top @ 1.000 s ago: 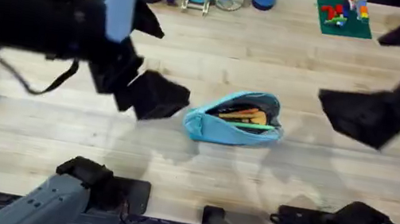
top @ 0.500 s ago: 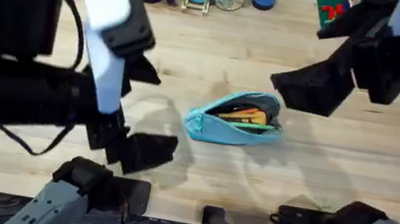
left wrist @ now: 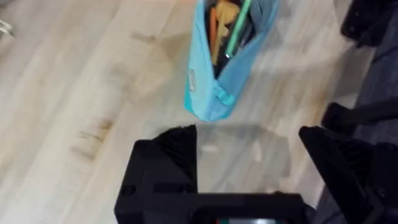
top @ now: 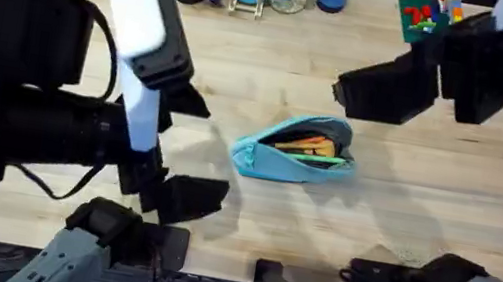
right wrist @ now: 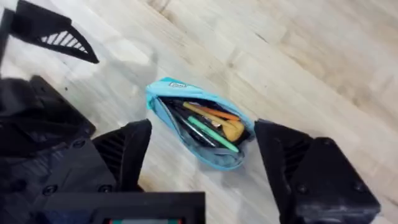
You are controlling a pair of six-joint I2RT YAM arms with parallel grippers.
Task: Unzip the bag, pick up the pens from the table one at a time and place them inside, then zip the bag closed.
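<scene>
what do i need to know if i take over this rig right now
Left gripper: open, empty, above the table just short of the bag's closed end.
Right gripper: open, empty, above the table beyond the bag and to its right.
The bag lies mid-table, unzipped and gaping. The pens are already inside with other items; the green one lies on top.
Done: unzipping, loading pens.
Left: zip the bag closed. Likely one gripper steadies the bag while the other draws the pull along; I cannot make out the pull.

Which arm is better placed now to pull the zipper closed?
Probably the left: its tool is open and faces the pouch end-on, while the pens already lie inside the unzipped opening.
</scene>
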